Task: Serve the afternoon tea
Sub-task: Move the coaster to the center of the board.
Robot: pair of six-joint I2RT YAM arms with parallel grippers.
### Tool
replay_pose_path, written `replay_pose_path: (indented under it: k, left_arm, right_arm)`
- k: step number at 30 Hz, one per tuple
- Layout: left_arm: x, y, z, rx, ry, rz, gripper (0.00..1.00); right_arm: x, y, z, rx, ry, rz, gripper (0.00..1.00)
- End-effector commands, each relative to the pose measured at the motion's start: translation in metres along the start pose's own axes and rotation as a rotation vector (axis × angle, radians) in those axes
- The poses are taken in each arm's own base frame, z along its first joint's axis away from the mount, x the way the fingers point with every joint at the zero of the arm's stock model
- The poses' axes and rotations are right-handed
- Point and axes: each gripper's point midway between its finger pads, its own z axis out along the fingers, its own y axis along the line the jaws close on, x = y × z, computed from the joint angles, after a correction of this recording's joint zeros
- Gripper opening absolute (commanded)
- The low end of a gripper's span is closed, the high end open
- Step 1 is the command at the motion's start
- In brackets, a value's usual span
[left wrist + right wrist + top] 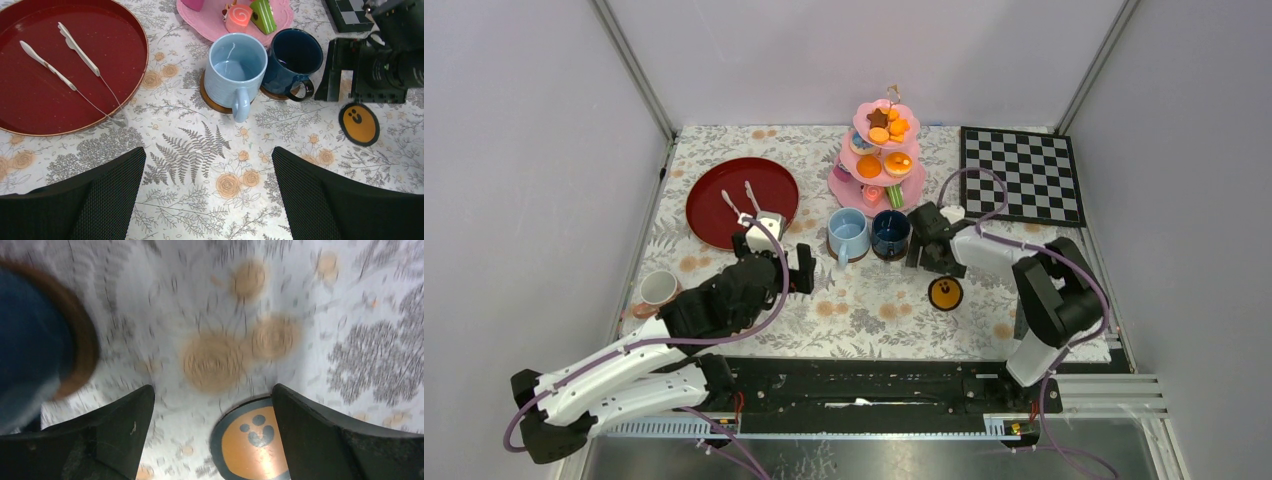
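Note:
The pink three-tier cake stand (841, 183) holds orange pastries and a brown star biscuit (878, 118); its bottom tier (215, 25) carries a pink swirl pastry (238, 15) and a green one (263, 15). The light-blue cup (848, 232) (235, 67) and dark-blue cup (890, 232) (294, 57) (25, 335) stand side by side on brown saucers (210, 100) (82, 350). The white cup (658, 288) sits on a saucer at the left edge. My left gripper (786, 262) (209, 195) is open and empty over the cloth, short of the light-blue cup. My right gripper (927, 245) (212, 435) is open and empty, right of the dark-blue cup.
A red tray (776, 178) (30, 100) with two white utensils (80, 47) lies at the back left. An orange and black round disc (945, 293) (359, 123) (250, 445) lies under the right gripper. The chessboard (1020, 175) lies at the back right.

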Motion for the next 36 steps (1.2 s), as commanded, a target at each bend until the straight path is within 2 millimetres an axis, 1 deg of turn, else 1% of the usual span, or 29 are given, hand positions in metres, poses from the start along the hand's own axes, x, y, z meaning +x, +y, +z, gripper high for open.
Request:
replay_pose_path:
  k: [1,3,4,6,9,11,15,17,19,22,26,28,31,33,36]
  left_arm:
    - [-0.034,0.003,-0.005,-0.015,-0.091,-0.024,0.99]
    - [-0.036,0.005,-0.006,-0.019,-0.097,-0.022,0.99]
    - [-0.037,0.006,-0.006,-0.021,-0.101,-0.022,0.99]
    - [-0.036,0.006,-0.005,-0.022,-0.107,-0.023,0.99]
    - [-0.032,0.002,-0.001,-0.002,-0.106,-0.027,0.99]
    - [-0.03,-0.003,0.003,0.018,-0.096,-0.027,0.99]
    - [-0.029,-0.01,0.006,0.046,-0.083,-0.022,0.99]
    - [-0.031,-0.011,0.006,0.05,-0.085,-0.021,0.99]
    - [-0.033,-0.01,0.005,0.054,-0.091,-0.022,0.99]
    - [-0.035,-0.009,0.003,0.056,-0.094,-0.023,0.99]
    - [-0.036,-0.006,0.002,0.042,-0.095,-0.034,0.99]
    - [-0.035,-0.006,0.002,0.042,-0.096,-0.044,0.99]
    - [-0.036,-0.007,0.003,0.043,-0.092,-0.051,0.99]
    - [-0.035,-0.007,0.004,0.04,-0.087,-0.049,0.99]
    - [-0.036,-0.007,0.005,0.033,-0.081,-0.04,0.99]
  right_arm:
    - [0.002,-0.016,0.024,0.07,0.088,-0.079,0.94]
    - [-0.011,-0.018,0.013,0.078,0.057,-0.088,0.96]
    - [-0.014,-0.02,0.006,0.079,0.047,-0.086,0.99]
    - [-0.011,-0.03,-0.009,0.089,0.052,-0.077,1.0]
    - [0.007,-0.05,-0.026,0.114,0.077,-0.033,1.0]
    - [0.022,-0.063,-0.033,0.123,0.09,0.004,1.0]
    - [0.055,-0.076,-0.039,0.095,0.131,0.081,1.0]
    - [0.067,-0.074,-0.036,0.047,0.14,0.103,0.97]
    - [0.071,-0.067,-0.035,-0.011,0.145,0.107,0.93]
    - [0.069,-0.056,-0.036,-0.063,0.151,0.086,0.92]
    - [0.066,-0.055,-0.03,-0.042,0.157,0.027,0.96]
    - [0.062,-0.053,-0.026,-0.032,0.159,-0.003,0.96]
    - [0.055,-0.047,-0.018,-0.015,0.166,-0.035,0.91]
    - [0.047,-0.041,-0.012,-0.014,0.152,-0.052,0.89]
    - [0.034,-0.032,-0.003,-0.014,0.127,-0.066,0.79]
